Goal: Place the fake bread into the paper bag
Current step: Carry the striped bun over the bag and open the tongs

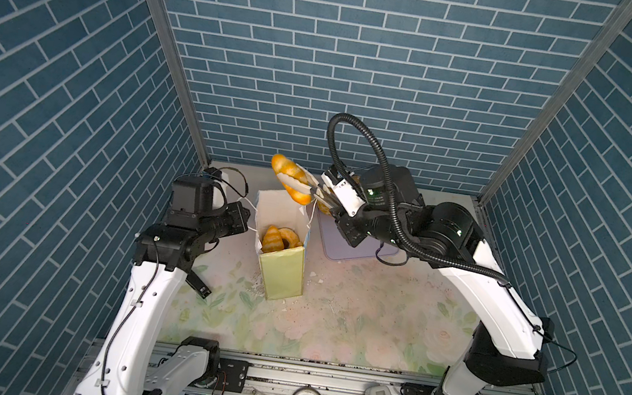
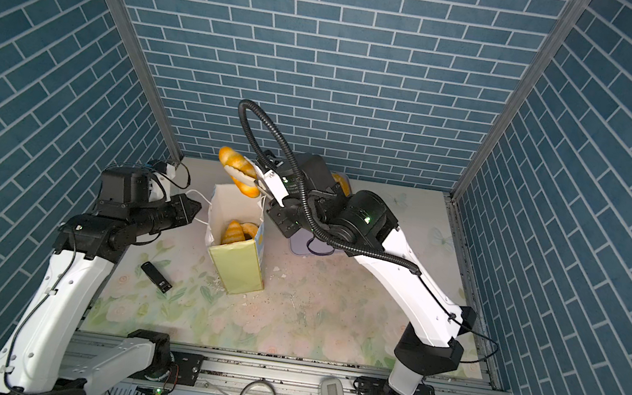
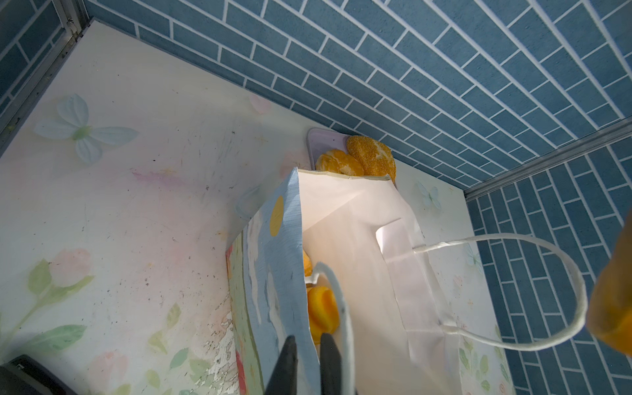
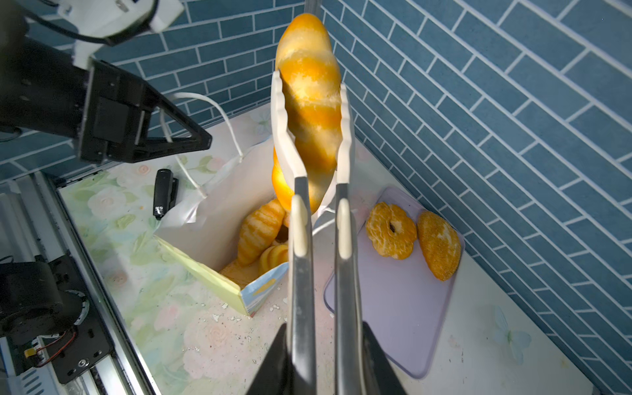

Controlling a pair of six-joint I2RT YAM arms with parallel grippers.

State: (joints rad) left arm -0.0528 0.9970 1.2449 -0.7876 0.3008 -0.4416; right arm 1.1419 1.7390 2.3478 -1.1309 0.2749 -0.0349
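The paper bag (image 1: 281, 275) (image 2: 238, 269) stands open in mid-table with croissants and a ring bun (image 1: 274, 239) inside. My left gripper (image 3: 309, 338) (image 1: 246, 218) holds the bag's white rope handle, out to the left of the bag. My right gripper (image 4: 324, 325) (image 1: 335, 209) is shut on the handles of metal tongs (image 4: 319, 239). The tongs' white tips clamp a long twisted loaf of fake bread (image 4: 313, 102) (image 1: 291, 180), held in the air over the far end of the bag's mouth.
A lavender tray (image 4: 403, 307) lies to the right of the bag by the back wall, with a ring bun (image 4: 390, 231) and an oval loaf (image 4: 437, 244) on it. A small black object (image 2: 156, 276) lies on the mat left of the bag.
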